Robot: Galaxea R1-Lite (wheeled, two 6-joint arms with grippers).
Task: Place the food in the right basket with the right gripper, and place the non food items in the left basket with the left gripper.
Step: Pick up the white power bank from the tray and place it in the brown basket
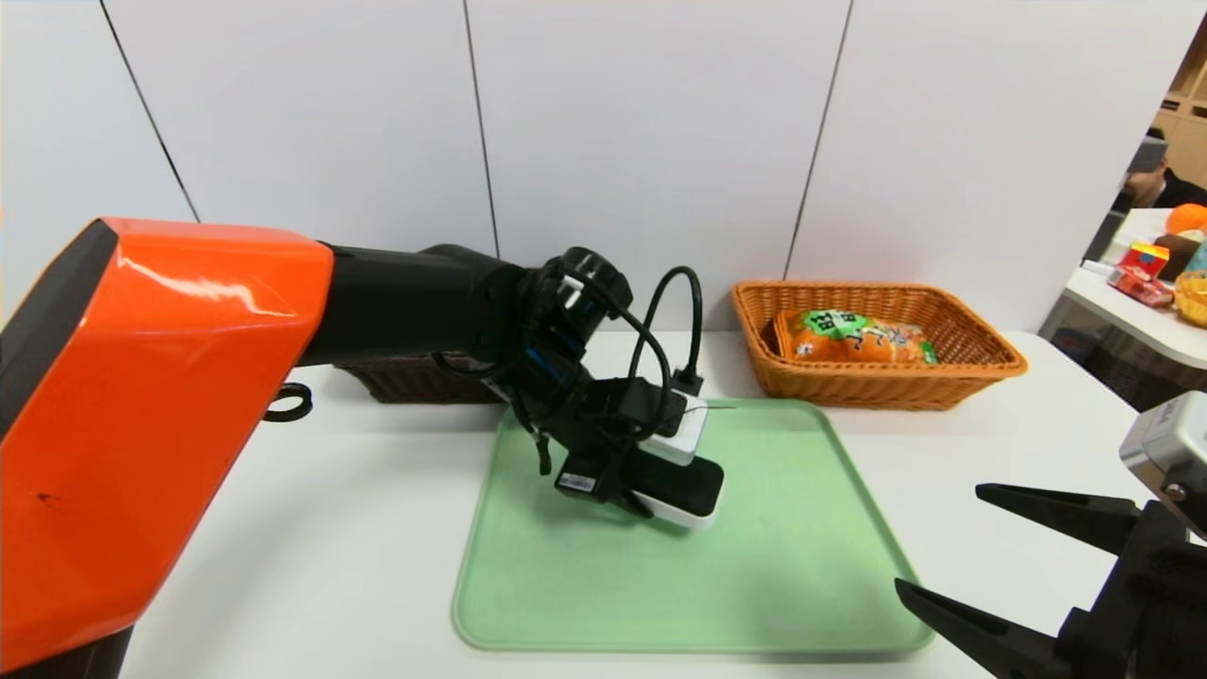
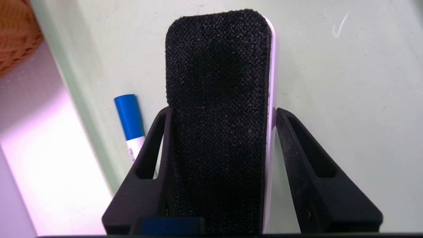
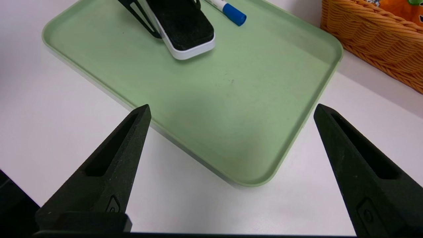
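Note:
The black-topped white eraser (image 1: 686,488) (image 2: 218,82) (image 3: 185,23) is tilted just above the green tray (image 1: 754,585), with my left gripper (image 1: 660,492) (image 2: 222,110) shut on its long sides. The blue-capped white marker (image 2: 129,122) (image 3: 229,10) lies on the tray beside it, hidden in the head view. The orange snack bag (image 1: 858,338) lies in the orange-tan basket (image 1: 877,382) at the back right. The arm covers most of the dark brown basket (image 1: 415,379) at the back left. The power strip is out of view. My right gripper (image 1: 940,538) (image 3: 231,107) hangs open over the tray's near right corner.
A small black cable loop hangs from the left arm left of the dark basket. A second table (image 1: 1132,302) with colourful items stands at the far right, and a person sits behind it. The left arm's orange shell fills the left foreground.

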